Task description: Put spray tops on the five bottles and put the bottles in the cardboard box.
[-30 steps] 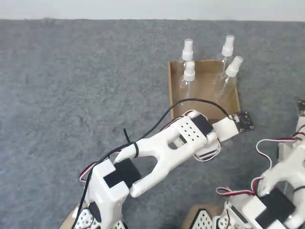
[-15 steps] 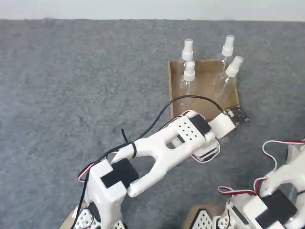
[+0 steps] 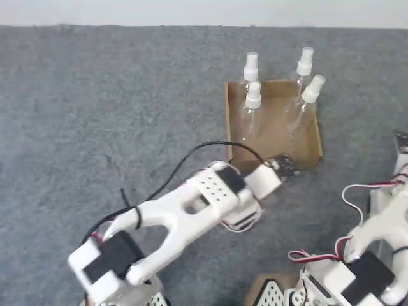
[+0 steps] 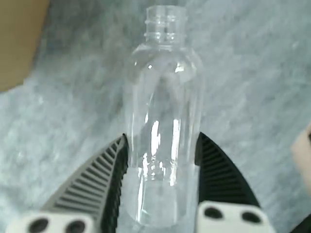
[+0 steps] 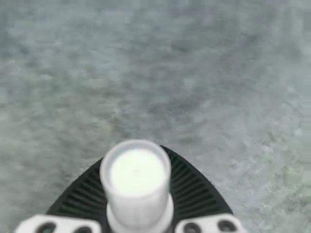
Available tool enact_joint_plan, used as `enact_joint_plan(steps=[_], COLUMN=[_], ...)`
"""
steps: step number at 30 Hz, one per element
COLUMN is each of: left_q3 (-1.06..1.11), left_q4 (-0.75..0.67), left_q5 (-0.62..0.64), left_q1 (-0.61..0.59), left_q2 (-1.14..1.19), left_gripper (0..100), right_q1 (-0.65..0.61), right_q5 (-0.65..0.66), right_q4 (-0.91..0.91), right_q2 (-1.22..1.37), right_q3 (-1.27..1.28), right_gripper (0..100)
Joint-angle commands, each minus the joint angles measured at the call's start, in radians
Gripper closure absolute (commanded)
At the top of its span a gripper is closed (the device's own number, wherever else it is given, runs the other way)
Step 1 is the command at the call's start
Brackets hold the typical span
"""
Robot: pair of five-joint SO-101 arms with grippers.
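My left gripper (image 4: 163,141) is shut on the lower body of a clear plastic bottle (image 4: 165,97), whose open threaded neck (image 4: 165,22) has no top and points away from the wrist, over the grey carpet. The white left arm (image 3: 204,201) lies just in front of the cardboard box (image 3: 274,153), near its front left corner. Several bottles with white spray tops (image 3: 253,94) stand in the box. My right gripper (image 5: 136,165) is shut on a white spray top (image 5: 136,177), held above the carpet. The right arm (image 3: 382,236) sits at the near right.
Grey carpet (image 3: 95,115) covers the table, with wide free room left of the box. A corner of the cardboard box (image 4: 17,43) shows beside the held bottle. Loose cables (image 3: 357,191) hang by the right arm.
The left arm has swung left and back from the box's front right corner, carrying the bottle. The right arm has barely shifted.
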Motion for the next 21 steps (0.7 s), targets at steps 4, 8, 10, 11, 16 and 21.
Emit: enact_joint_plan(steps=[4,8,10,11,16,21], left_q3=[0.061,0.058,0.058,0.058,0.041,-0.091], left_q4=[0.015,0.015,0.015,0.015,0.061,0.245], left_q5=[-0.020,0.057,0.061,0.061,0.049,0.009], left_q1=[-0.060,-0.061,-0.060,-0.064,-0.095,-0.224], left_q2=[-0.123,-0.175,-0.193,-0.201,-0.259,-0.377], left_gripper=[85,78,77,77,77,78], right_q1=[-0.252,-0.433,-0.518,-0.559,-0.760,-0.943], right_q5=[-0.155,-0.298,-0.365,-0.397,-0.511,-0.641], right_q4=[0.200,0.328,0.384,0.415,0.530,0.547], right_q2=[-0.070,-0.070,-0.070,-0.070,-0.068,-0.068], right_q3=[-0.190,-0.327,-0.405,-0.446,-0.609,-0.694], right_gripper=[99.2,99.2,99.2,99.2,99.2,99.2])
